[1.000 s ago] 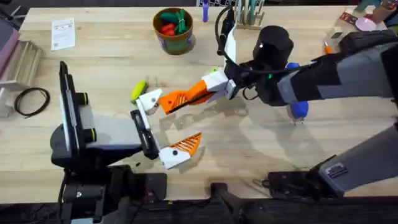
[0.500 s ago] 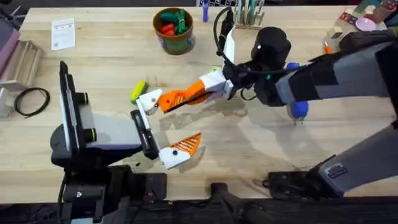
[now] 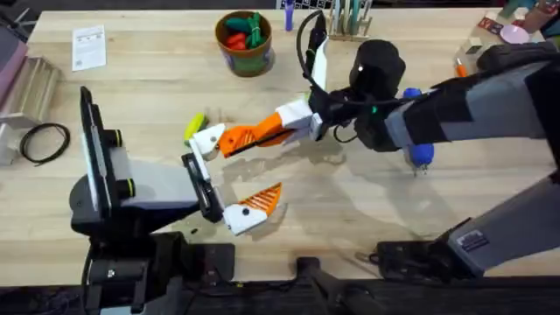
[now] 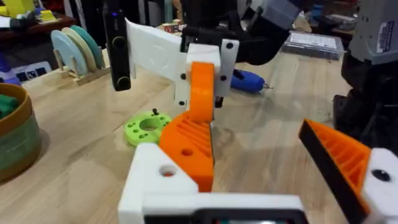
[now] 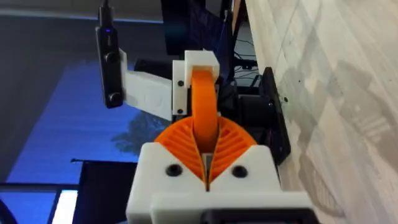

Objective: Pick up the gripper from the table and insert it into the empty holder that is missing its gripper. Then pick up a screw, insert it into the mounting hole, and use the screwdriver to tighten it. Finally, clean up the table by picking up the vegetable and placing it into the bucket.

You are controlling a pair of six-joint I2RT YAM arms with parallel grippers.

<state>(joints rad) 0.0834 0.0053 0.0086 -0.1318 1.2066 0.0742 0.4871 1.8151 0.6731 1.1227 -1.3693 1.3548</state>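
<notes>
My right gripper (image 3: 236, 139) reaches across the middle, shut on the orange gripper (image 3: 226, 140). It presses that piece against the white empty holder (image 3: 206, 140) on my left arm's far finger mount. In the left wrist view the orange gripper (image 4: 186, 143) sits at the holder (image 4: 155, 180). My left gripper (image 3: 229, 178) is open, its other orange finger (image 3: 261, 203) far from the holder. The yellow-green vegetable (image 3: 193, 127) lies just beyond the holder. The bucket (image 3: 245, 54) stands at the back, holding red and green toys. The blue screwdriver (image 3: 421, 154) lies partly under my right arm.
A green disc (image 4: 147, 127) lies on the table behind the joined fingers. A paper card (image 3: 88, 46) and a coiled black cable (image 3: 44, 141) are at the left. A rack of plates (image 3: 348, 24) stands at the back edge. Small items sit at the far right (image 3: 490, 31).
My right gripper has nudged a little left and toward the bases with the orange piece. The left arm's holder shifted slightly with it.
</notes>
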